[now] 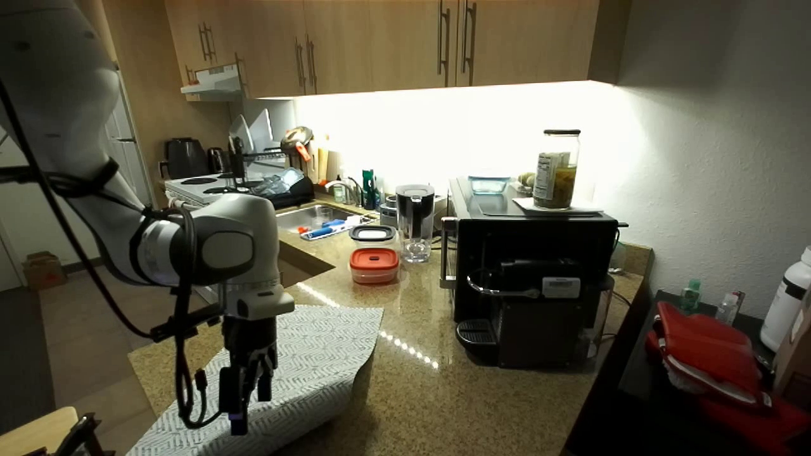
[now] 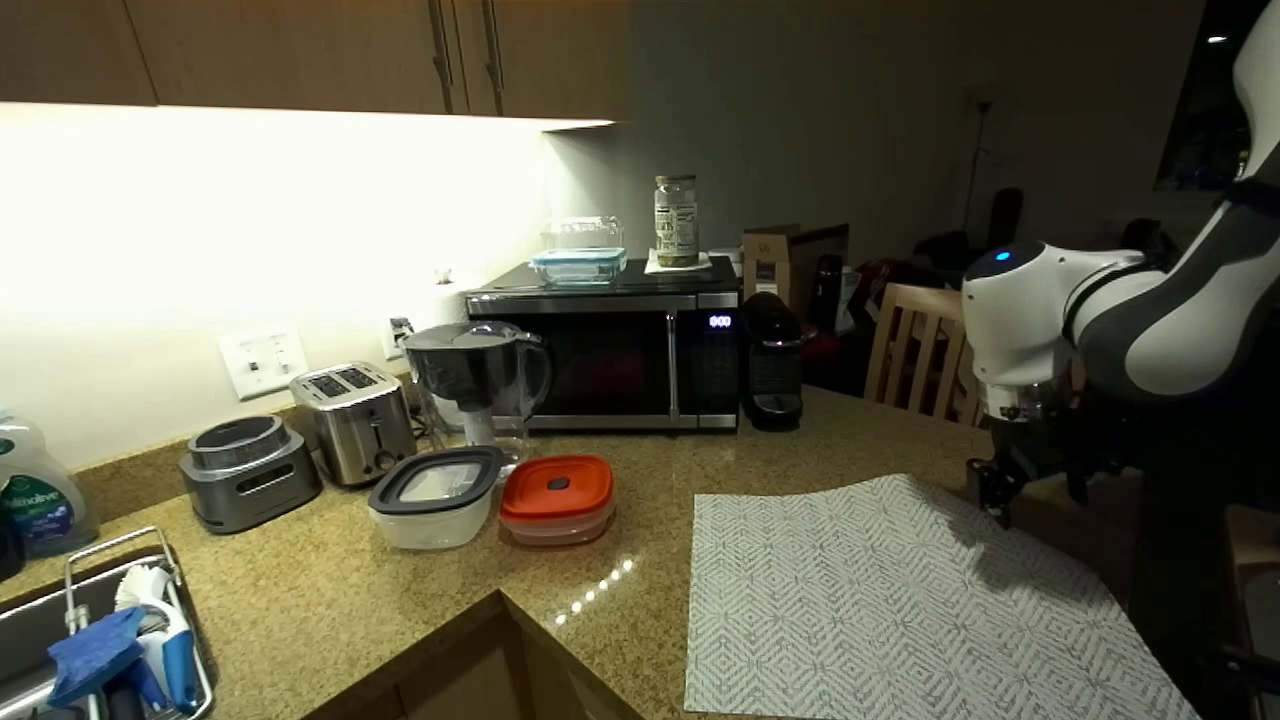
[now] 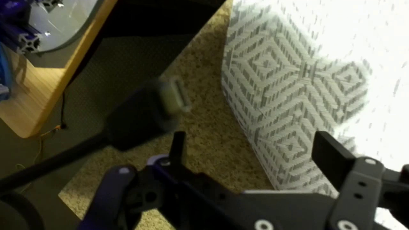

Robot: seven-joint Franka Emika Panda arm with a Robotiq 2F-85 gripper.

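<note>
Where the patterned mat (image 2: 850, 600) spreads over the counter (image 2: 330, 590), beyond its inner corner, the gripper (image 3: 250, 140) points down at the mat's border with its fingers parted wide. In the wrist view one fingertip is over bare counter and the other over the mat's weave; whether a tip touches cannot be told. A strip of bare counter runs between the mat and the counter's edge in that view, and a black cable (image 3: 140, 115) ending in a plug crosses in front. Along its side toward the coffee machine (image 1: 538, 335), the mat bends in a curl.

The clearest lettering is on the soap bottle (image 2: 40, 495) by the counter's back edge: it reads Palmolive, with smaller lines blurred. Lit digits on the microwave (image 2: 600, 365) look like 0:00. On top of the microwave stands a tall jar (image 2: 677, 222), its label's print too small to read; so is that on a white label (image 1: 561, 287) by the coffee machine. Near the counter's inner corner sit a red-lidded container (image 2: 557, 495) and, just beside it, a grey-lidded container (image 2: 437, 495). Behind them stands a water pitcher (image 2: 465, 375), and along the counter's back edge a toaster (image 2: 355, 430).
</note>
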